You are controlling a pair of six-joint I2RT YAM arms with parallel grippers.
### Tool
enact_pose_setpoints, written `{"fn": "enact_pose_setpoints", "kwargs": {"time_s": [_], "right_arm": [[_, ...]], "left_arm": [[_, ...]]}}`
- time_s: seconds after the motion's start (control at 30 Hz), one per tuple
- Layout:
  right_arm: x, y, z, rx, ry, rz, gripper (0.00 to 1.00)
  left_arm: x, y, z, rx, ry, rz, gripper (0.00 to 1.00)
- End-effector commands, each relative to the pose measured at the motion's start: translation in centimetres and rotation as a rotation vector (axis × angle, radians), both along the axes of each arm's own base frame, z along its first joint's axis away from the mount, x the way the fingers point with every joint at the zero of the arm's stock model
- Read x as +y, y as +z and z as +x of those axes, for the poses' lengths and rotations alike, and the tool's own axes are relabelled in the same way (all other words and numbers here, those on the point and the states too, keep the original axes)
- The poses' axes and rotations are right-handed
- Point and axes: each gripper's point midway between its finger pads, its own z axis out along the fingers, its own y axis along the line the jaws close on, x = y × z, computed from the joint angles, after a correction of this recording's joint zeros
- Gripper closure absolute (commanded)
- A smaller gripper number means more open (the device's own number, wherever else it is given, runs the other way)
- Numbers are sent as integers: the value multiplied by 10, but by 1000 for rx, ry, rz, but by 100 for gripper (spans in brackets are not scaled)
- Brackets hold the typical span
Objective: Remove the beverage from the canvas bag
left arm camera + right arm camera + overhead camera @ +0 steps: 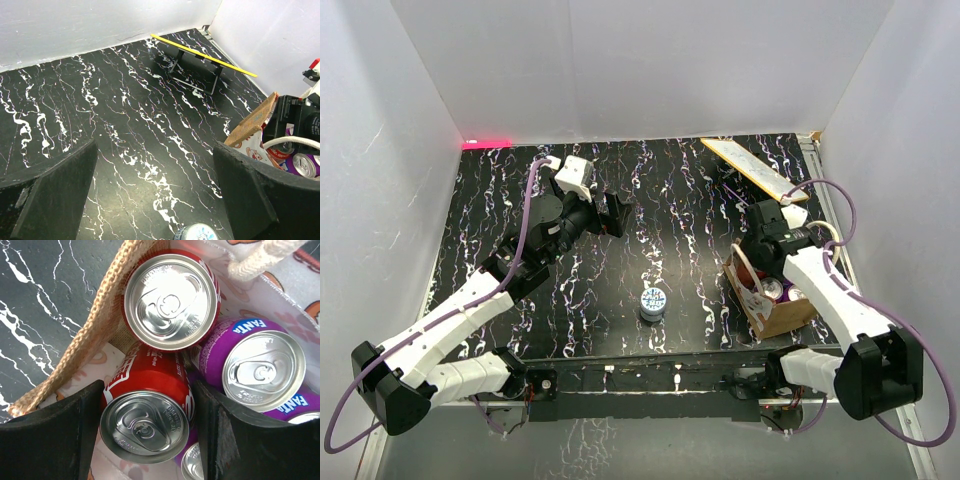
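Note:
The canvas bag [782,312] stands at the right of the table, tan with a whitish printed side; its woven rim shows in the right wrist view [95,325] and the left wrist view [252,125]. Inside stand two red cans and purple Fanta cans [260,370]. My right gripper [150,440] reaches down into the bag [766,272], its fingers pressed on both sides of the nearer, tilted red can [150,405]. My left gripper [155,200] is open and empty above the table's far middle [610,215]. A blue-and-white can [653,301] stands on the table, at the bottom edge of the left wrist view [197,233].
A yellow-edged board on a black stand [752,168] leans at the back right, also in the left wrist view [200,55]. A red strip [485,143] lies at the back left corner. White walls close in the black marbled table [520,190].

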Motion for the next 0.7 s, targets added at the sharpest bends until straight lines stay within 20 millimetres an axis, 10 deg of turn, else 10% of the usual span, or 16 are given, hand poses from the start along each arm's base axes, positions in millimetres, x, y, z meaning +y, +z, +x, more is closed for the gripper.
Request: {"fn": "enact_pose_setpoints", "kwargs": {"time_s": [0.0, 0.67], "right_arm": [[5, 49, 21, -165, 19, 28, 81], [-3, 113, 10, -417, -64, 108, 92]], "left_arm": [[-1, 16, -4, -33, -11, -34, 3], [-2, 17, -5, -32, -13, -44, 3]]}}
